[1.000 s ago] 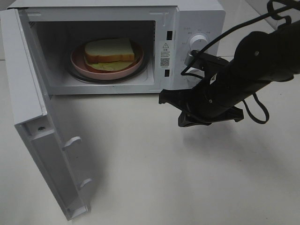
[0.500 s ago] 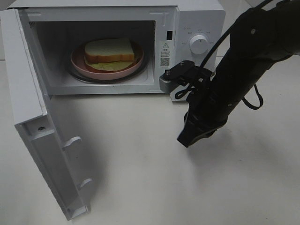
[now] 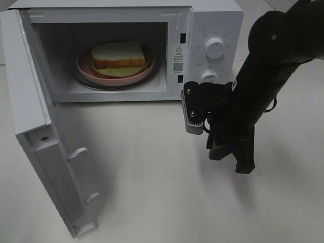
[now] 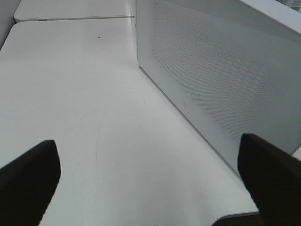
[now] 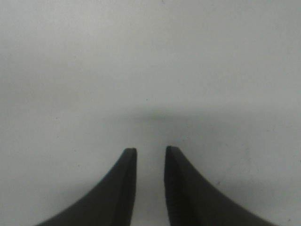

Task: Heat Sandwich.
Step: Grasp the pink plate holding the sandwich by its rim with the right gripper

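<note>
The right gripper (image 3: 231, 162), jaws barely parted and empty, has swung down before the microwave (image 3: 223, 23)'s dials, so the sandwich (image 3: 119, 54) sits loaded and the door (image 3: 31, 101) awaits closing.

White microwave (image 3: 223, 23); pink plate (image 3: 81, 65); pale, orange-crusted sandwich (image 3: 117, 52); black right gripper (image 5: 149, 149); white table (image 3: 152, 177).

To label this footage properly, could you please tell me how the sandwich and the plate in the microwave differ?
The sandwich is squarish, the plate round. The sandwich is pale bread with a tan crust, the plate pink. The sandwich is smaller and lies on the plate. Both sit inside the open microwave.
</note>
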`<state>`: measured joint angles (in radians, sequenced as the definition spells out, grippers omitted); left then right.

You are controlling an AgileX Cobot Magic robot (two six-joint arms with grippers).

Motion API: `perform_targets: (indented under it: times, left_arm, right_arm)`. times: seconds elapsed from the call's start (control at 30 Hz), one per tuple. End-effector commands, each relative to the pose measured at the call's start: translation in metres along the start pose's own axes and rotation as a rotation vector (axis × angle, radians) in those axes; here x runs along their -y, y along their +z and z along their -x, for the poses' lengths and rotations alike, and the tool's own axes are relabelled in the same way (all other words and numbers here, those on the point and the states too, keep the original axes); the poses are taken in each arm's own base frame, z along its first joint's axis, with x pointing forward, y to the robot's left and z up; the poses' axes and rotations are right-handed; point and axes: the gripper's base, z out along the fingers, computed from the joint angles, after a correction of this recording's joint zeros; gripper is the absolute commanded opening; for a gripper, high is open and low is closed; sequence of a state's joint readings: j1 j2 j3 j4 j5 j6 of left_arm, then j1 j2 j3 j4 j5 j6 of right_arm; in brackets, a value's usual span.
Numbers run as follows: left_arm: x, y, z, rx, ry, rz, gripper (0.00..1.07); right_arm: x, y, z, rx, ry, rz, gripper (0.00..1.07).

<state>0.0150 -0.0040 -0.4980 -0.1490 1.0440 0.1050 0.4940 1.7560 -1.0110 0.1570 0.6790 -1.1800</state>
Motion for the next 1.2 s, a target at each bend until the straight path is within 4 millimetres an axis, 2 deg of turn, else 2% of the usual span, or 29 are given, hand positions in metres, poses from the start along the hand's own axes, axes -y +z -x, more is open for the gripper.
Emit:
perform_targets:
  times: [0.03, 0.1, 0.13, 0.17, 0.2, 0.27, 0.3, 0.4, 0.67, 0.83, 1.2]
  left_arm:
    - [0.0, -0.002, -0.002, 0.024, -0.005, 0.001, 0.98]
    - [0.0, -0.002, -0.002, 0.024, -0.005, 0.001, 0.98]
    - [0.0, -0.002, -0.002, 0.024, -0.005, 0.001, 0.98]
    - [0.0, -0.002, -0.002, 0.024, -0.005, 0.001, 0.98]
    - [0.0, -0.002, -0.002, 0.024, -0.005, 0.001, 0.98]
    - [0.0, -0.002, -0.002, 0.024, -0.005, 0.001, 0.98]
    - [0.0, -0.002, -0.002, 0.024, -0.005, 0.001, 0.98]
    - [0.0, -0.002, -0.002, 0.024, -0.005, 0.001, 0.98]
    - [0.0, -0.002, -0.002, 0.024, -0.005, 0.001, 0.98]
    - [0.0, -0.002, -0.002, 0.024, -0.005, 0.001, 0.98]
    - [0.0, -0.002, -0.002, 0.024, -0.005, 0.001, 0.98]
  right_arm:
    - [0.001, -0.004, -0.002, -0.012, -0.038, -0.009, 0.39]
    - [0.001, -0.005, -0.001, -0.009, -0.035, -0.014, 0.54]
    - [0.001, -0.006, -0.001, -0.007, -0.029, -0.017, 0.67]
    - [0.0, -0.007, -0.001, -0.005, -0.019, -0.016, 0.75]
    - [0.0, -0.007, -0.001, -0.005, -0.019, -0.016, 0.75]
    - [0.0, -0.007, -0.001, -0.003, 0.022, -0.019, 0.91]
    - [0.0, -0.007, -0.001, -0.003, 0.031, -0.019, 0.94]
    - [0.0, -0.007, -0.001, -0.004, 0.047, -0.017, 0.97]
    - [0.002, -0.01, 0.0, -0.005, 0.042, -0.021, 0.95]
    - [0.014, -0.023, 0.008, 0.016, 0.033, -0.058, 0.93]
    - [0.033, -0.058, 0.049, 0.035, -0.163, -0.262, 0.9]
